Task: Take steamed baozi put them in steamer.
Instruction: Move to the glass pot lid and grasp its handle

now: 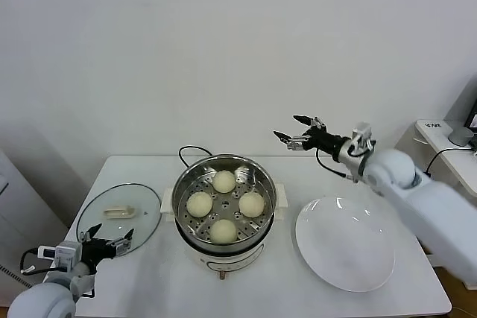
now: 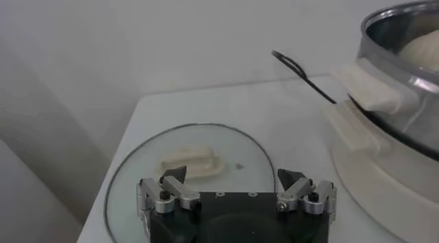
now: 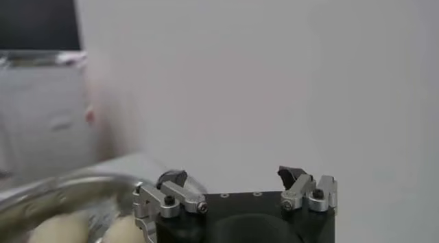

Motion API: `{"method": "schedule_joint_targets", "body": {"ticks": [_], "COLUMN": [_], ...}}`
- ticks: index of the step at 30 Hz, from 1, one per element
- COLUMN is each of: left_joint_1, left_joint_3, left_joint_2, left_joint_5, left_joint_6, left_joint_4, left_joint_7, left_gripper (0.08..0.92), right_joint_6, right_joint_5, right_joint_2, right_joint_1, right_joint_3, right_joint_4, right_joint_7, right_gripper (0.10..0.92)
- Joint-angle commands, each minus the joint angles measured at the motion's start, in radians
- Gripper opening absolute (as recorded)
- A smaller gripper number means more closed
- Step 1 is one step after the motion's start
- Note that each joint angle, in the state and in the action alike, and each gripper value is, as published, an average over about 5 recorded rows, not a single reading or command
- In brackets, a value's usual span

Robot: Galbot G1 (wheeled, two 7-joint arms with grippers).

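Several cream-white steamed baozi [image 1: 224,181] lie on the perforated floor of the shiny steel steamer [image 1: 200,168] at the table's middle. In the left wrist view one baozi [image 2: 422,49] shows over the steamer's rim [image 2: 394,73]. My right gripper [image 1: 293,129] hangs open and empty in the air behind and to the right of the steamer. In its own view the right gripper [image 3: 233,176] has two baozi [image 3: 62,230] low beside it. My left gripper [image 1: 110,242] is open and empty at the near edge of the glass lid; in its own view the left gripper [image 2: 233,176] sits over the lid.
A glass lid [image 1: 141,210] with a cream handle [image 2: 192,162] lies flat left of the steamer. A bare white plate [image 1: 350,258] lies to its right. The black cord [image 2: 302,76] runs behind the steamer. A side table with cables [image 1: 447,139] stands at far right.
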Motion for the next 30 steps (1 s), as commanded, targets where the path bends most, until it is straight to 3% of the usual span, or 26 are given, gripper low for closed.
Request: {"method": "schedule_joint_targets", "body": {"ticks": [1,8,16,24,30], "left_joint_1": [0.039,0.07,0.066,-0.038,-0.128], "left_joint_3": [-0.001,-0.012,-0.018,-0.023,-0.018], "left_joint_2": [0.012,0.012,-0.018,-0.073,-0.107], "left_joint_5": [0.473,0.827,1.17,1.518,1.69], "left_joint_6": [-0.162,-0.337,-0.513,-0.7,-0.749], "left_joint_4": [0.074,0.174,0.306,0.451,0.555], "left_joint_7": [0.026,0.032,0.021,-0.061,-0.136], "left_gripper": [0.823,0.823,0.823,0.823,0.823], "right_joint_6": [0.103,0.106,0.112,0.112,0.12], "right_joint_5": [-0.286,-0.408,-0.474,-0.514,-0.533], "right_joint_2": [0.306,0.466,0.535,0.588,0.606], "right_joint_1": [-0.585,-0.676,-0.716,-0.711,-0.721], "right_joint_3": [0.613,0.712,0.751,0.763,0.781], "right_joint_4": [0.052,0.069,0.081,0.064,0.055], "right_joint_7": [0.111,0.083,0.049,0.036,0.023], "right_gripper": [0.823,0.823,0.823,0.823,0.823]}}
